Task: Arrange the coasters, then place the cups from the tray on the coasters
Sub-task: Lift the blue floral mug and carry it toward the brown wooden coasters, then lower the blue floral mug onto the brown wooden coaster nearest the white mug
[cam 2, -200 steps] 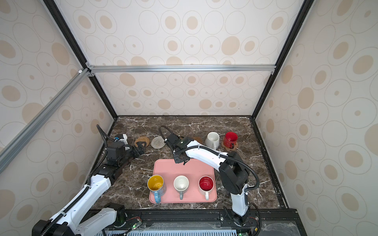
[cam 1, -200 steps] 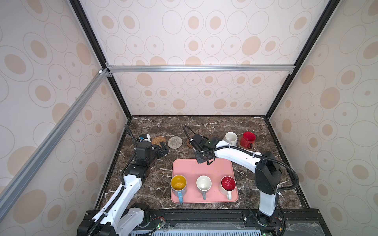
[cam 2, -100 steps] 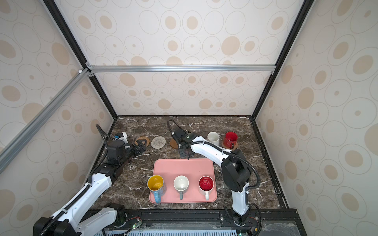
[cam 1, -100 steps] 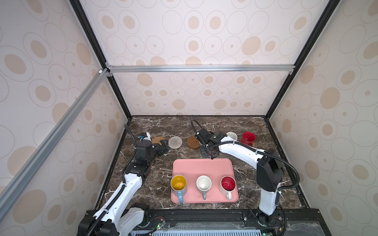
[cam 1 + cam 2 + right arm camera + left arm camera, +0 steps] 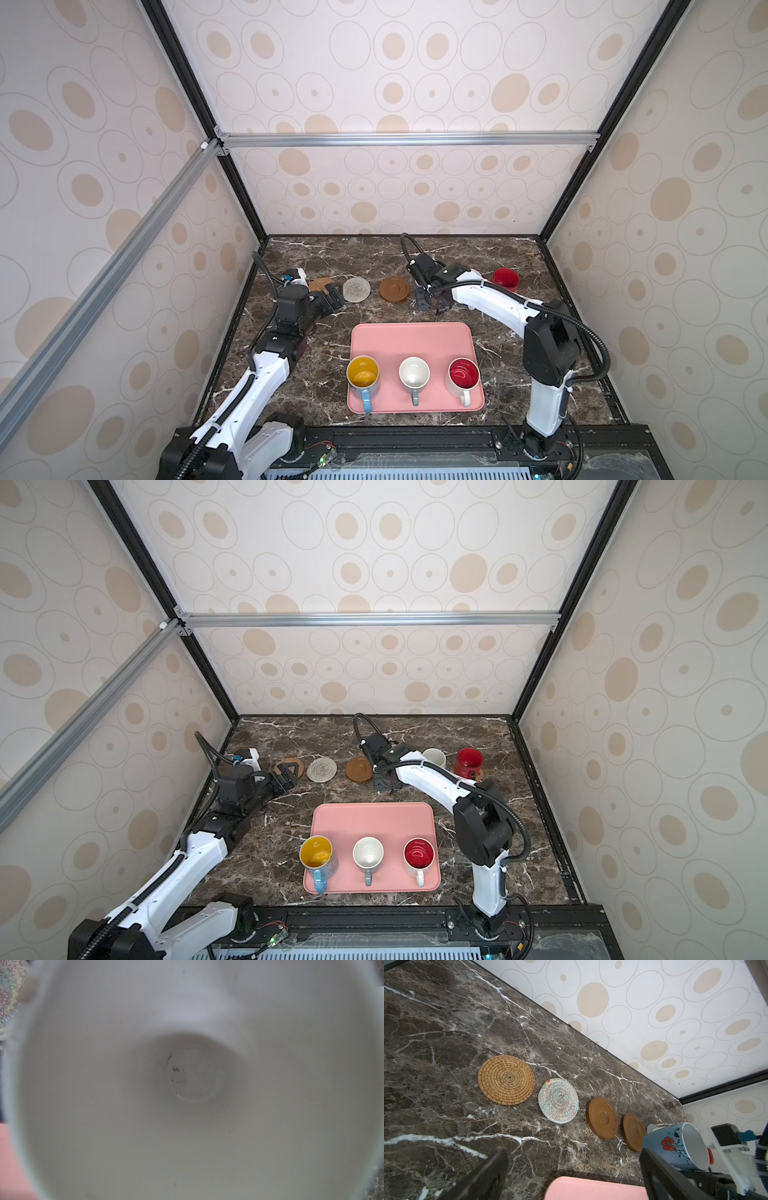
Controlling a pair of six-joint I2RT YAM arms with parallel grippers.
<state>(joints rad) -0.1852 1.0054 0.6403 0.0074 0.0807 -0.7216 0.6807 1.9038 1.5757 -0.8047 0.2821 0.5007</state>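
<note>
My right gripper [image 5: 432, 302] is shut on a light blue cup [image 5: 675, 1145] with a red flower. The cup's white inside fills the right wrist view, and it hangs right by a brown disc coaster [image 5: 633, 1132]; contact cannot be told. In a row further left lie another brown disc [image 5: 394, 289], a cream woven coaster [image 5: 356, 289] and a rattan one [image 5: 320, 284]. My left gripper [image 5: 332, 296] is open and empty beside the rattan coaster. On the pink tray [image 5: 411, 336] stand a yellow-inside cup [image 5: 363, 372], a grey one [image 5: 414, 373] and a red-inside one [image 5: 464, 374].
A white cup [image 5: 434, 757] and an all-red cup [image 5: 468, 762] stand at the back right, past my right arm. The enclosure walls close in the marble table [image 5: 498, 345] on three sides.
My right gripper has carried the light blue cup to the right, away from the tray's far edge, uncovering the brown disc. The left arm has stayed still.
</note>
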